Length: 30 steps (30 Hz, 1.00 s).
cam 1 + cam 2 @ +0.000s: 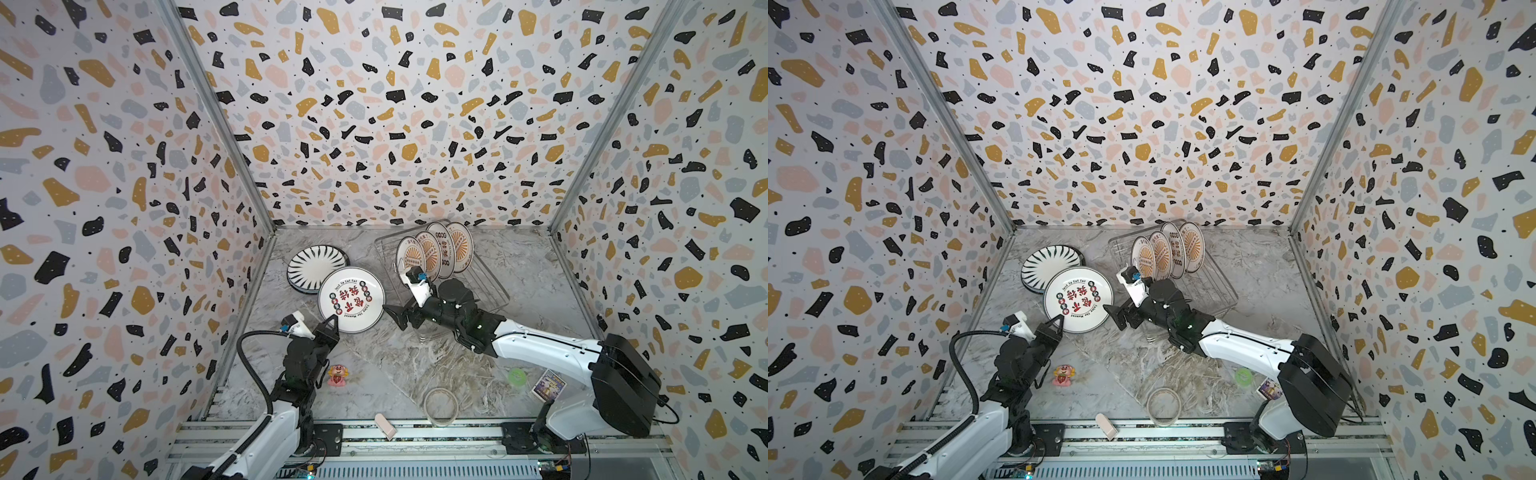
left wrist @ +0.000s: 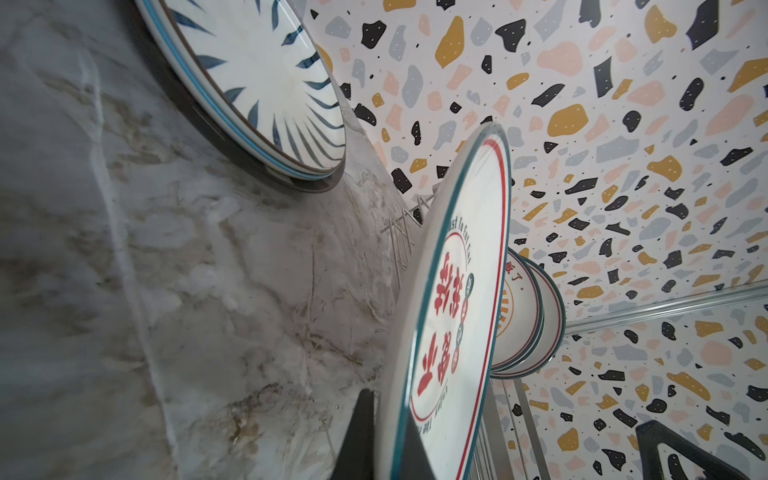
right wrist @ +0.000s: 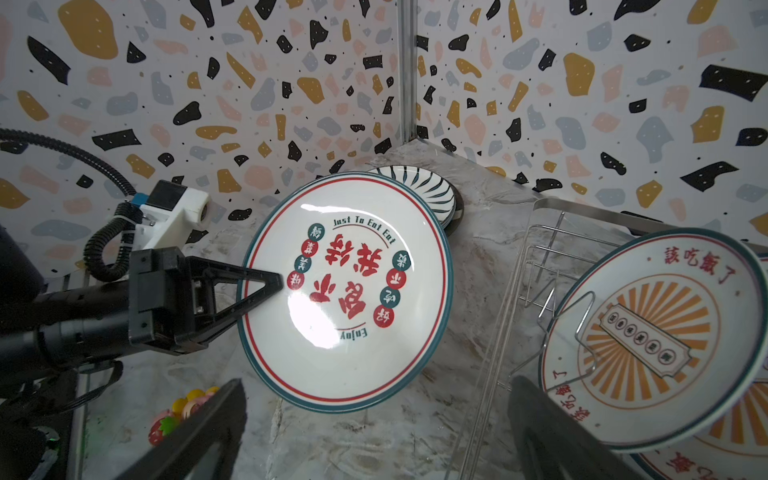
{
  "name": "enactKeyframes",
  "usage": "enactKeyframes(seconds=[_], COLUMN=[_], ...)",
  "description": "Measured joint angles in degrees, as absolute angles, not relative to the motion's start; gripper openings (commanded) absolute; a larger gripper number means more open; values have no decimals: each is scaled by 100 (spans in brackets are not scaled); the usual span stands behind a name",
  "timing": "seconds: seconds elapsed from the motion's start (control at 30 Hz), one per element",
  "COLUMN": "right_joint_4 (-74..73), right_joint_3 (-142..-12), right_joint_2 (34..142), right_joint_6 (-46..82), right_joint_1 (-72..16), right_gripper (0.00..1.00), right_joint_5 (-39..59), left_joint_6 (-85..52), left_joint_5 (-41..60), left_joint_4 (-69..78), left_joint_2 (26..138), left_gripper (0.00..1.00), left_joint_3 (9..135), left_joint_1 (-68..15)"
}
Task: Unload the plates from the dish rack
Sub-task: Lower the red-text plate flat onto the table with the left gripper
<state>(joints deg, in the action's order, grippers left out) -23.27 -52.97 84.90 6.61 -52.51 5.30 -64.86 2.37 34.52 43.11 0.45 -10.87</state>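
left gripper clamps the rim of a round white ceramic plate with red characters, tilted beside the black-striped plate. right gripper gapes empty beside the silver wire dish rack holding 4 upright plates.

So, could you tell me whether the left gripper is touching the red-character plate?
Touching. The right wrist view shows the left gripper shut over the rim of the red-character plate, one finger on its face.

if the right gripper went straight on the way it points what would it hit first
Most likely the red-character plate, held by the left gripper; in the right wrist view it lies straight ahead of the open right gripper. How far off is unclear.
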Motion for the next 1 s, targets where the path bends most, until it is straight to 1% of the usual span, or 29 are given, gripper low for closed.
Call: enactKeyframes(seconds=[0.27, 0.67, 0.9, 0.93, 1.0], right_joint_4=[-2134, -1944, -1837, -1824, -1785], right_joint_3=[-5614, -5916, -6110, -6125, -6134], right_joint_2=[8840, 9301, 9524, 9544, 9561], right_joint_6=[563, 489, 454, 447, 438], right_joint_1=[-5457, -5553, -5629, -5642, -5660], right_gripper=[99, 99, 99, 99, 99], right_joint_5=[425, 274, 167, 154, 117], left_joint_6=[-6785, -7002, -7057, -7061, -7074], left_joint_5=[204, 244, 259, 263, 268], left_joint_4=[2808, 2884, 3100, 3122, 3186], left_joint_2=[4823, 5802, 6136, 6189, 6287], left_gripper=[0, 0, 0, 1, 6], left_joint_3=[156, 246, 329, 353, 381], left_joint_1=[-1087, -1087, -1087, -1087, -1087])
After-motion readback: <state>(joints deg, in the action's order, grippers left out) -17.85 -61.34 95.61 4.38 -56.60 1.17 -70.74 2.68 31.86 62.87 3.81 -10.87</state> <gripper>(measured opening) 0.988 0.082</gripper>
